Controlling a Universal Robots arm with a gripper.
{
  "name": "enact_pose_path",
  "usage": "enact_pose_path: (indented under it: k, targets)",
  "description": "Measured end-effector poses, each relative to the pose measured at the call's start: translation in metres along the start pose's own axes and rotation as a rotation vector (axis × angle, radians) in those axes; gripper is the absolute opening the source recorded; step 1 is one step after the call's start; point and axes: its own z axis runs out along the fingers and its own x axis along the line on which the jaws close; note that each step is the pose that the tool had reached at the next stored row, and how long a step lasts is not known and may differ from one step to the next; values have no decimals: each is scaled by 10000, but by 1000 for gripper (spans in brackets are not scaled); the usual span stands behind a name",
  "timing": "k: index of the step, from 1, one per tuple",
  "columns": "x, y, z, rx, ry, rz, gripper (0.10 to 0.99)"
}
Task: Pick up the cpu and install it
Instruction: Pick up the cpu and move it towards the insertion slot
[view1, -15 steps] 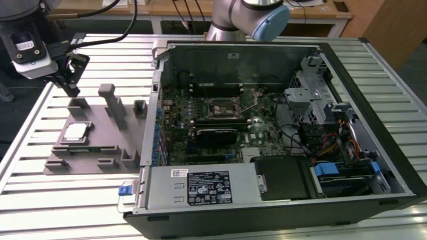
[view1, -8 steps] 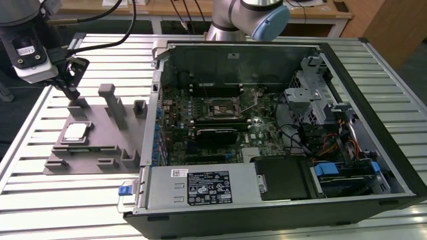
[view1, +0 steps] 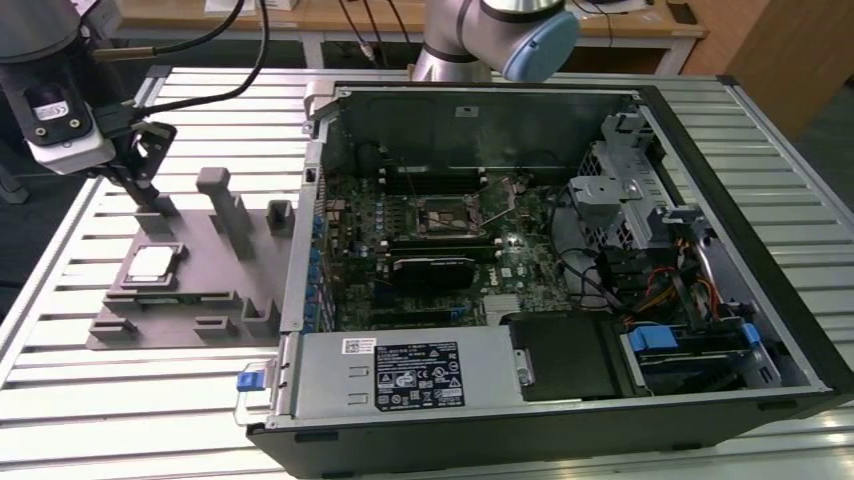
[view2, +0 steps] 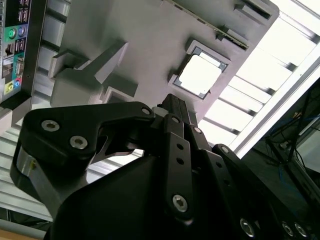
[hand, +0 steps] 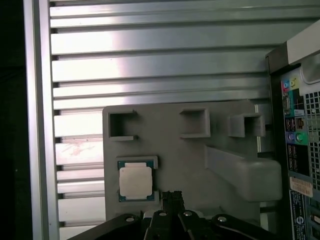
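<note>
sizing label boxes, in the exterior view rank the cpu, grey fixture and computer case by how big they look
1. computer case, clearly largest
2. grey fixture
3. cpu, smallest, lying on the fixture

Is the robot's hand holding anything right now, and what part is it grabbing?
Nothing is held. The cpu lies in the grey fixture, and the gripper hangs beside it, apart.

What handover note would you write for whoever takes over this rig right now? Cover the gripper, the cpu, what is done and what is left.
Gripper: shut, holding nothing, over the grey fixture, close beside the cpu.
Cpu: lying flat in its recess on the fixture, outside the computer case.
Done: nothing beyond the gripper being at the fixture.
Left: cpu not yet picked up, not yet installed in the motherboard socket.
</note>
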Motion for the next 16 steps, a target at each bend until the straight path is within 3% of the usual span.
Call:
enact_pose_path:
  k: [16]
  targets:
    - [91, -12, 128, 6, -2, 0, 106]
